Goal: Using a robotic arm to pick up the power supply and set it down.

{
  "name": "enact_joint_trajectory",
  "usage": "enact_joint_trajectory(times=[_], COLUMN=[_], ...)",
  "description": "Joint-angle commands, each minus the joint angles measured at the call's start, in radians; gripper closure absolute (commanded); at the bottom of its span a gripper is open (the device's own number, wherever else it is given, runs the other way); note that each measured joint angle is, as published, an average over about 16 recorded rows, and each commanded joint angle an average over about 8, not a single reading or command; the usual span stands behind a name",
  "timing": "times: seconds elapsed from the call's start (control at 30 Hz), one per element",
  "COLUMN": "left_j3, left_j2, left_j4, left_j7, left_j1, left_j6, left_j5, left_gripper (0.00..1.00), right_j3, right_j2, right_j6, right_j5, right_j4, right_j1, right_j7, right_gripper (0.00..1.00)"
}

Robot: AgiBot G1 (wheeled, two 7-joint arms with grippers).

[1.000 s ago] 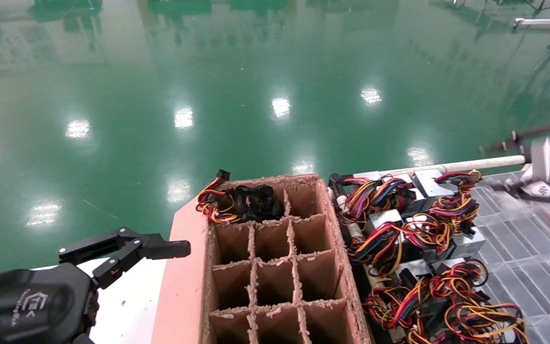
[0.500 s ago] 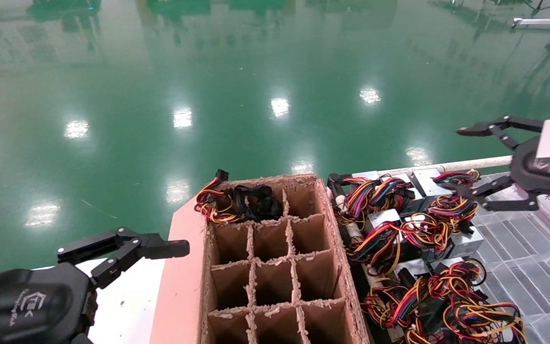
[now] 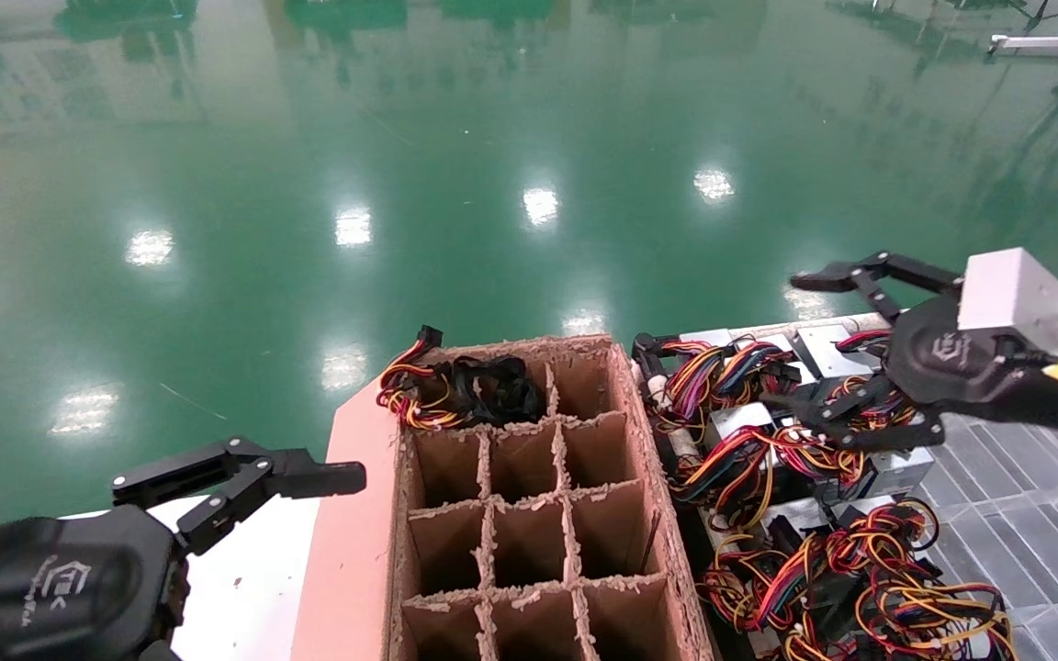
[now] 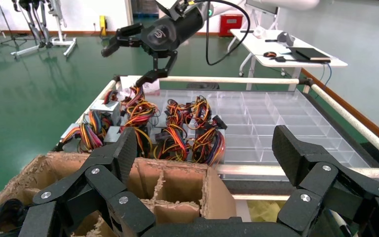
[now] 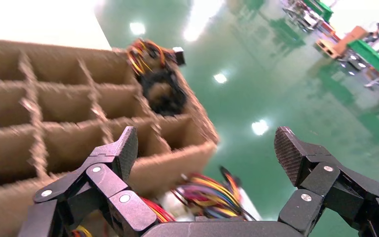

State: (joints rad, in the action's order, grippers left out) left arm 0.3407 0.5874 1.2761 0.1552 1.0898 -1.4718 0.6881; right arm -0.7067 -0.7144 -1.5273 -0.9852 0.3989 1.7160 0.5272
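Jaws of the black two-finger right gripper [image 3: 800, 340] gape wide, empty, above small silver-grey power supply boxes [image 3: 740, 420] with tangled coloured wires; their long axes are unclear. Left gripper [image 3: 240, 482], also spread, idles beside the brown cardboard divider grid [image 3: 529, 514].

Bright overhead lighting; ceiling-lamp glare spotted the glossy green floor [image 3: 529, 165]; right wrist view was motion-blurred.

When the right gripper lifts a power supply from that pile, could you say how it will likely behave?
The power supply is a metal box, so probably stiff and fairly heavy. Its wires look tangled with neighbours', so they may drag. The open right gripper might slip on bare metal.
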Motion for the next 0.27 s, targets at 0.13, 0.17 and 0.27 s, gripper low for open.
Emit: enact_joint_trajectory(times=[0.13,0.17,0.27], left_j3=[0.0,0.0,0.0], left_j2=[0.0,0.0,0.0], left_j4=[0.0,0.0,0.0], left_j7=[0.0,0.0,0.0], left_j1=[0.0,0.0,0.0], left_j6=[0.0,0.0,0.0], left_j5=[0.0,0.0,0.0], left_gripper=[0.0,0.0,0.0], right_j3=[0.058,0.069,0.086], right_j2=[0.014,0.017,0.021], right_j6=[0.004,0.005,0.006], right_j5=[0.034,0.041,0.051], right_j4=[0.12,0.143,0.179], right_j1=[-0.087,-0.104,-0.129], right_j7=[-0.097,-0.115,-0.144], right_gripper=[0.0,0.0,0.0])
